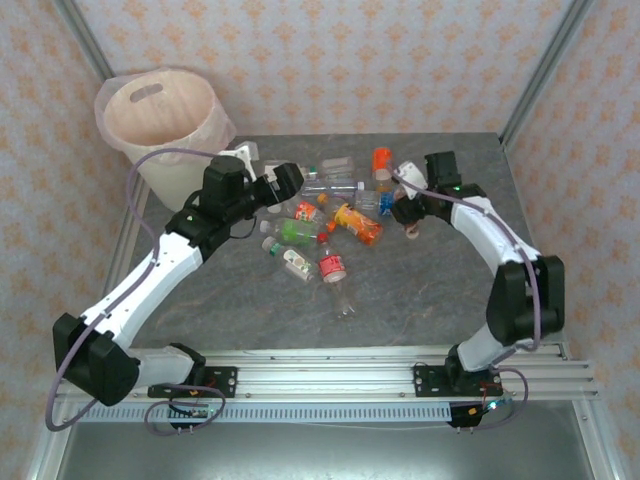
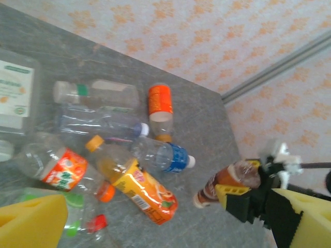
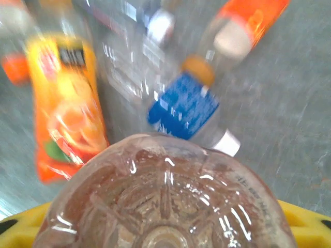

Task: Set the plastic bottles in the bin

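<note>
Setting: robot test cell, viewed from my remote station. Grey stone-look surface (image 1: 430, 290). Aluminium rail (image 1: 330, 378) at its near edge, carrying my left arm (image 1: 150, 280) and right arm (image 1: 500, 240). Metal corner posts (image 1: 548, 68). Floral-patterned wall panels (image 1: 350, 60).

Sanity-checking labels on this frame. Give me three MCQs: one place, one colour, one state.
1. Where does the bin stand?
A. At the far left corner
B. At the far right corner
C. Between the arm bases

2. What colour are the finger pads?
A. Red
B. Yellow
C. Blue

3. The right gripper is:
A. Open over bare table
B. Inside the bin
C. Shut on a bottle

Answers:
1 A: the top view shows the bin at the far left.
2 B: the left wrist view shows yellow pads.
3 C: the bottle's base sits between the yellow fingers in the right wrist view.
</note>
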Action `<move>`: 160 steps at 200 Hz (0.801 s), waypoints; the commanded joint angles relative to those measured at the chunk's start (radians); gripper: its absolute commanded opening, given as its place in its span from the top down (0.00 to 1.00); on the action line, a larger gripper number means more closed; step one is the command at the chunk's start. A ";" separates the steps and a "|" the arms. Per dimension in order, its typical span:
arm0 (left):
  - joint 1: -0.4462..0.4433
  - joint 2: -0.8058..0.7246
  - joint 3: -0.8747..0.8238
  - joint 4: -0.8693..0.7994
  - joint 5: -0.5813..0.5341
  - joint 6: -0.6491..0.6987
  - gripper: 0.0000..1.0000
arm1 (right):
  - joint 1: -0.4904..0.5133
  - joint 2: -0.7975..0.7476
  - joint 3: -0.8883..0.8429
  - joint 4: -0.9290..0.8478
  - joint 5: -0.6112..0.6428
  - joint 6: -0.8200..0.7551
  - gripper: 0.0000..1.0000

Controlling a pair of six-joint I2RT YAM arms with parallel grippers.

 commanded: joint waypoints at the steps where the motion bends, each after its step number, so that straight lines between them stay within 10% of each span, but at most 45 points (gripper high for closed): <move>1: -0.021 0.045 0.072 0.073 0.078 0.037 0.00 | -0.017 -0.088 0.031 0.105 -0.150 0.236 0.49; 66: -0.107 0.186 0.206 0.072 0.223 0.172 0.00 | -0.043 -0.188 0.017 0.231 -0.211 0.878 0.60; 120: -0.161 0.257 0.334 -0.025 0.340 0.349 0.00 | -0.051 -0.146 0.031 0.331 -0.511 1.229 0.61; 160: -0.197 0.322 0.478 -0.271 0.311 0.606 0.00 | -0.047 -0.109 0.102 0.227 -0.672 1.220 0.63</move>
